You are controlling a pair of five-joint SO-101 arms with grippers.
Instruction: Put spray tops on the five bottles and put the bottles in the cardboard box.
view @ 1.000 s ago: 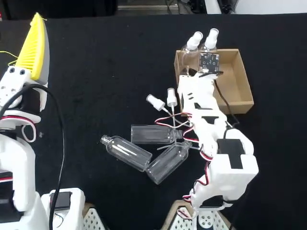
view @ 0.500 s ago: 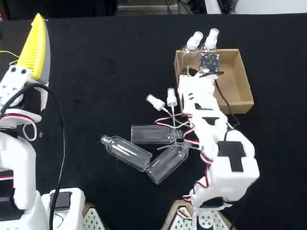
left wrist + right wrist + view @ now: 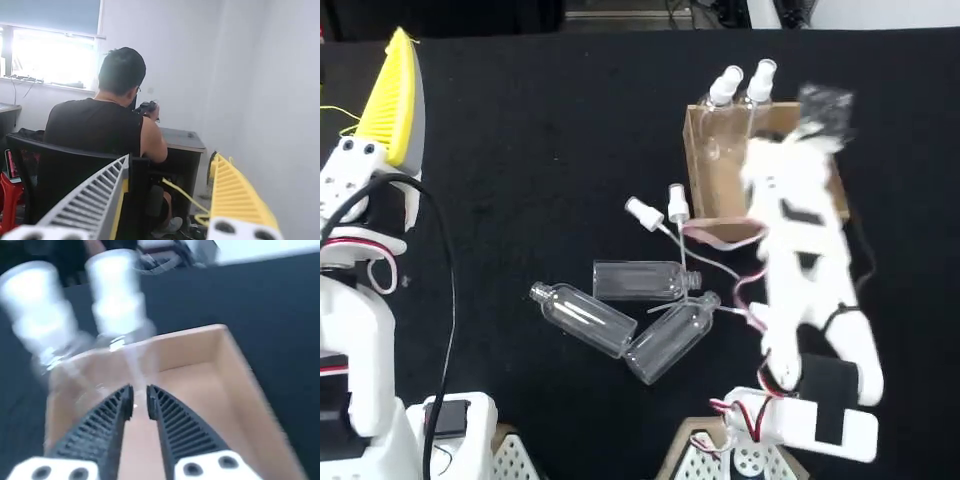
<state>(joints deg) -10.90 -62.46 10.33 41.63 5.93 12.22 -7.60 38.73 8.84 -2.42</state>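
The cardboard box (image 3: 708, 180) lies at the back right, with two topped bottles leaning in its far left end, their spray tops (image 3: 725, 85) (image 3: 760, 77) over the rim. My right arm (image 3: 800, 225) stretches over the box. My right gripper (image 3: 139, 399) hangs above the box floor (image 3: 200, 382), just short of those two bottles (image 3: 117, 295), its fingers nearly together with nothing between them. Three topless bottles (image 3: 638, 280) (image 3: 582, 318) (image 3: 672, 337) lie mid-table. Two loose spray tops (image 3: 645, 213) (image 3: 677, 204) lie beyond them. My left gripper (image 3: 392, 105) points up at the far left, open and empty.
The black cloth around the bottles and to the left of the box is bare but for the loose spray tops and their tubes. Red and white cables (image 3: 725, 235) hang from the right arm beside the lying bottles. The arm bases (image 3: 450, 430) stand at the near edge.
My right arm has swung to the right, from the box's left wall to over its middle and right side. The left arm, bottles and loose tops have stayed put.
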